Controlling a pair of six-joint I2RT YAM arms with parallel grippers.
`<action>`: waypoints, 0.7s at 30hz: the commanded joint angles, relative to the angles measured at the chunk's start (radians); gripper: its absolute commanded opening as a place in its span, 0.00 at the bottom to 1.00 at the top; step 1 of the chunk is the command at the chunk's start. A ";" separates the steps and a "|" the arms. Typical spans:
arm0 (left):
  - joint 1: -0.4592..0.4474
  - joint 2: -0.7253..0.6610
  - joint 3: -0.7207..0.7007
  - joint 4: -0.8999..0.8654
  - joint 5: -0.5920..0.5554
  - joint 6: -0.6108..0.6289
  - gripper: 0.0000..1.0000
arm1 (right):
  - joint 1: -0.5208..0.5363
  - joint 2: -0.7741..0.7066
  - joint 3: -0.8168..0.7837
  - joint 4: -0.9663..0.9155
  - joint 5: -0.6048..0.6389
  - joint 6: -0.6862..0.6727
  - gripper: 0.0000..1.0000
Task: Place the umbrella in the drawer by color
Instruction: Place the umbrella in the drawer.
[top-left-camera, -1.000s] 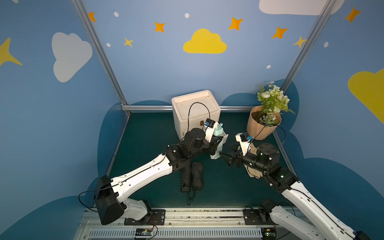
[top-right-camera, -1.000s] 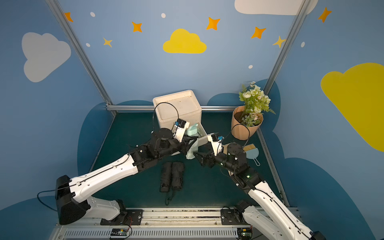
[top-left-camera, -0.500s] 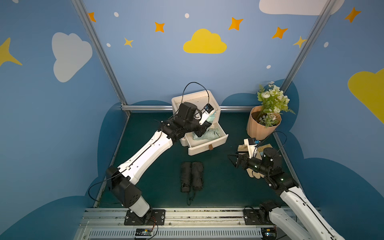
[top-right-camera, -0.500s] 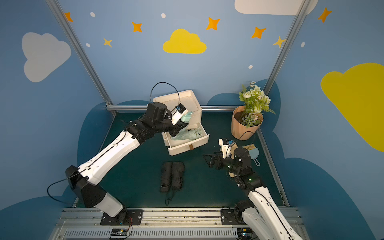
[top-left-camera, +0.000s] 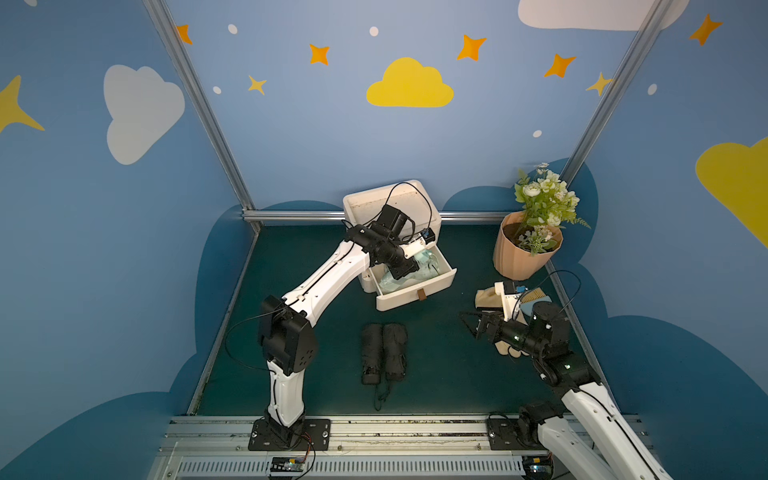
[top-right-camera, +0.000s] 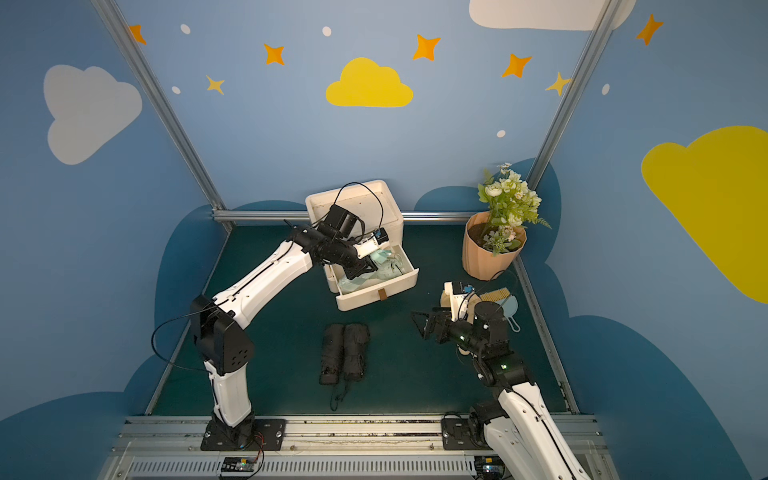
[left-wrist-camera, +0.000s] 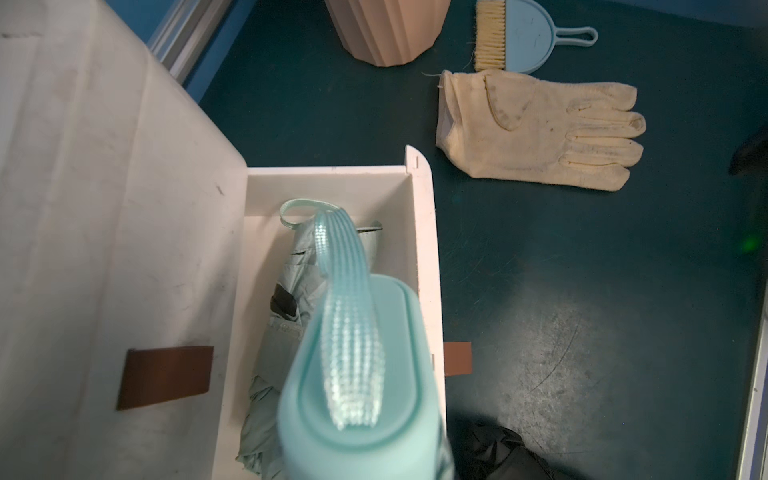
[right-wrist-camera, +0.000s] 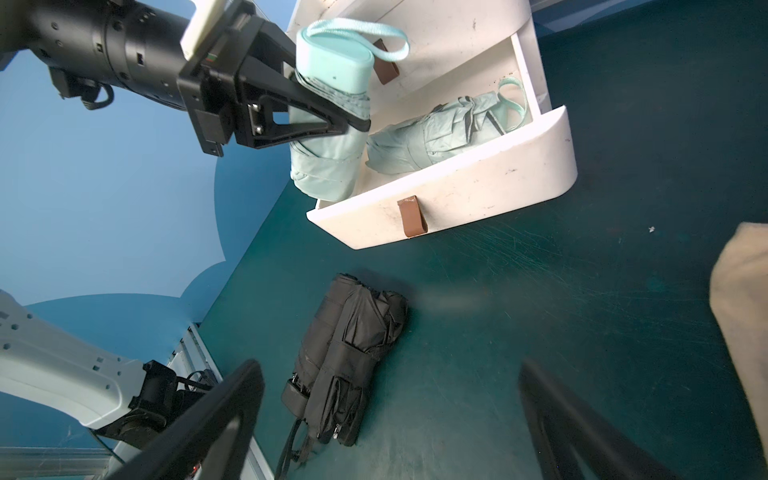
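Left gripper (right-wrist-camera: 332, 104) is clamping the mint umbrella (right-wrist-camera: 324, 162) just under its hard handle, hanging it over the drawer (right-wrist-camera: 478, 187), 9 o'clock end. It's likely light. The fabric is squashing and the handle is looking slick, so take the fabric. Right gripper (top-left-camera: 471, 326) is sitting empty with its jaws apart.

1. Left arm (top-left-camera: 328, 278) stretches forward, its pincer (right-wrist-camera: 332, 108) angled downward, jaws clamped on the mint umbrella (right-wrist-camera: 328, 166).
2. Right arm (top-left-camera: 582, 395) is bent low, its pincer (top-left-camera: 470, 325) spread wide, empty.
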 joint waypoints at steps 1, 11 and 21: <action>0.000 0.023 0.030 -0.021 0.029 0.039 0.03 | -0.010 -0.004 0.000 0.006 -0.025 0.005 0.98; 0.000 0.116 0.091 -0.073 -0.011 0.084 0.04 | -0.027 -0.028 -0.012 -0.014 -0.033 0.007 0.98; -0.003 0.166 0.123 -0.114 0.009 0.139 0.17 | -0.039 -0.038 -0.023 -0.023 -0.029 0.007 0.98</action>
